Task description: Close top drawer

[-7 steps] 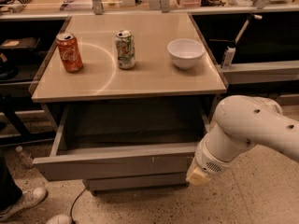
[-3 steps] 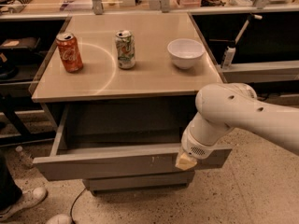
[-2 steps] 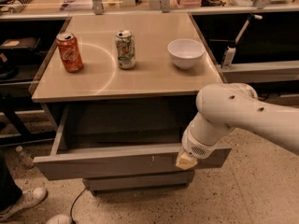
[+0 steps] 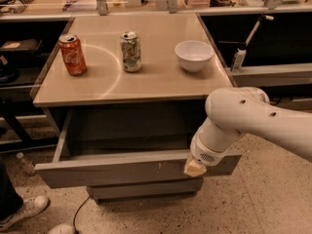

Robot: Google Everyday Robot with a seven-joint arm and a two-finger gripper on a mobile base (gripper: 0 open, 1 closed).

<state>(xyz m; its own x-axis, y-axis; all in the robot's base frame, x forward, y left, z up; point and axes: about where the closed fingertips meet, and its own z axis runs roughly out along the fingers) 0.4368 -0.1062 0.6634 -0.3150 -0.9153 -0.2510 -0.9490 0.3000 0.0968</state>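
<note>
The top drawer (image 4: 117,172) stood pulled well out from under the tabletop (image 4: 161,84), its grey interior exposed. The gripper (image 4: 195,168) was at the right part of the flat front and appeared to touch it, just beside the small white chip marks. Whether the gripper's opening was wide or narrow could not be determined. This placement suited a straight inward push. A red can (image 4: 72,54), a green can (image 4: 130,51) and a white bowl (image 4: 194,55) stood on the tabletop, away from the drawer's travel
</note>
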